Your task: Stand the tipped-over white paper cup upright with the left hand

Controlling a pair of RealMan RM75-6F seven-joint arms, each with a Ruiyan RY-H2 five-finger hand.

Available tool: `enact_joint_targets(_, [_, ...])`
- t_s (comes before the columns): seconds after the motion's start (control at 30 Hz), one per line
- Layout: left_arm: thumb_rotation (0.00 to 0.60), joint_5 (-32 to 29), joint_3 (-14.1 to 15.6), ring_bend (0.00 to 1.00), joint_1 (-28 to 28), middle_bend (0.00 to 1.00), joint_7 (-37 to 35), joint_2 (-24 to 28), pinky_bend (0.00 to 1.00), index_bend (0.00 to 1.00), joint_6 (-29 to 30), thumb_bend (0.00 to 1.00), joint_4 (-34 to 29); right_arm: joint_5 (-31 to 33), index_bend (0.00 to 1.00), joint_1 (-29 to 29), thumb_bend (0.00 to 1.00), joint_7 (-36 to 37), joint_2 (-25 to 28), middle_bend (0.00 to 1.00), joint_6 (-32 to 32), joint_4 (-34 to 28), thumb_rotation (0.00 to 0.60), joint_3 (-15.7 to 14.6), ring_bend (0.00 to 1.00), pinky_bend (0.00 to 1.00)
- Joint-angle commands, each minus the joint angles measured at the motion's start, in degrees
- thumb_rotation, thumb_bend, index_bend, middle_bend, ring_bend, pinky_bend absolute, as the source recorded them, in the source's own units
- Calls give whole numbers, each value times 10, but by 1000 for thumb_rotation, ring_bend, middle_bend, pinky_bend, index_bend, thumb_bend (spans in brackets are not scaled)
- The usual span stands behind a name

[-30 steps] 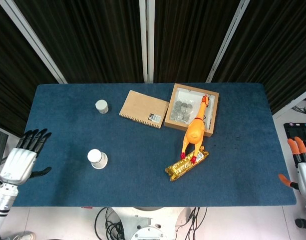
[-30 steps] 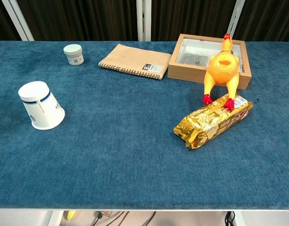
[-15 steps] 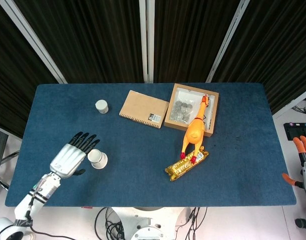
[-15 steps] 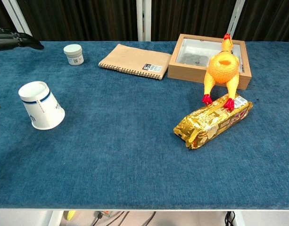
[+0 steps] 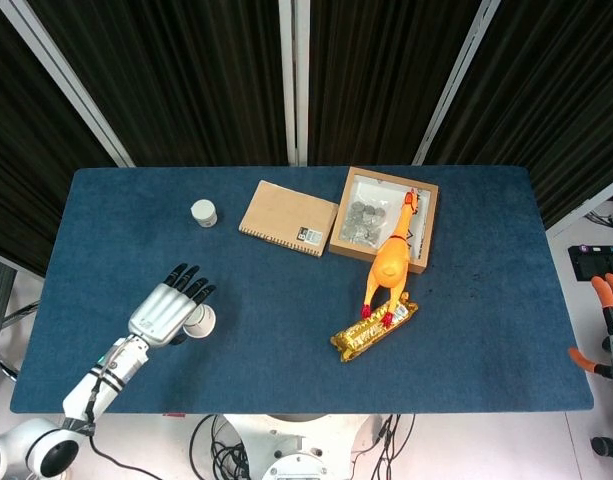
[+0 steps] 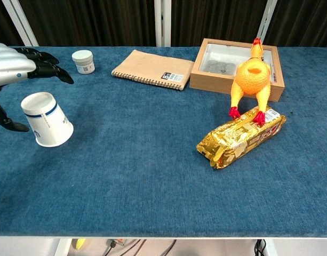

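Observation:
The white paper cup (image 6: pixel 46 126) with a blue band stands upside down at the left of the blue table, its base up. In the head view most of the cup (image 5: pixel 203 322) shows beside my left hand (image 5: pixel 169 312). That left hand (image 6: pixel 16 66) hovers just above and left of the cup, fingers spread, thumb down beside it, holding nothing. My right hand (image 5: pixel 609 320) hangs off the table's right edge, orange fingertips apart and empty.
A small white jar (image 6: pixel 84 61) stands at the back left. A brown spiral notebook (image 6: pixel 152 69) lies behind centre. A wooden box (image 6: pixel 210 74), a yellow rubber chicken (image 6: pixel 251 80) and a gold snack packet (image 6: pixel 241 136) fill the right half.
My left hand has come in from the table's left edge to just over the cup. The cup has not moved. The right hand drifted slightly sideways.

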Motion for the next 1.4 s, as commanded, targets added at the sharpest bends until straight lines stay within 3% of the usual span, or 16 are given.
enact_joint_targets(0.03, [600, -4, 2, 0, -6, 162, -2, -10, 78, 187, -1, 135, 10, 1, 0, 0, 55, 2, -2, 0, -6, 4, 600, 0, 0, 0])
enact_joint_targets(0.27, [600, -9, 3, 3, -12, 282, 1, -26, 95, 333, 14, 150, 38, 1, 0, 0, 64, 1, -2, 0, -16, 5, 600, 2, 0, 0])
enact_joint_targets(0.4, [600, -13, 6, 68, -11, 380, 5, -30, 118, 435, 24, 157, 42, 2, 0, 0, 66, 0, -1, 0, -20, 4, 600, 3, 0, 0])
enact_joint_targets(0.67, [600, 11, 6, 117, -8, 439, -44, -33, 138, 496, 51, 163, 45, 4, 0, -1, 72, 0, 1, 0, -24, 1, 600, 6, 0, 0])
enact_joint_targets(0.8, [600, 65, 0, 120, 0, 439, -164, -48, 130, 490, 95, 164, 70, 5, 0, -1, 73, 3, 1, 0, -29, 2, 600, 7, 0, 0])
enact_joint_targets(0.93, [600, 111, -1, 120, 9, 437, -331, -95, 125, 488, 150, 164, 151, 5, 0, 1, 75, 9, 0, 0, -36, 1, 600, 7, 0, 0])
enact_joint_targets(1.13, [600, 119, 16, 120, 13, 432, -595, -149, 109, 481, 151, 164, 268, 3, 0, 3, 76, 13, 2, 0, -44, -1, 600, 7, 0, 0])
enact_joint_targets(1.27, [600, 127, 24, 115, 13, 420, -688, -185, 108, 468, 157, 164, 346, 3, 0, 3, 77, 12, 4, 0, -45, -5, 600, 8, 0, 0])
enact_joint_targets(1.4, [600, 141, 39, 71, 8, 355, -728, -199, 102, 401, 152, 164, 398, 3, 0, 2, 77, 11, 5, 0, -45, -7, 600, 8, 0, 0])
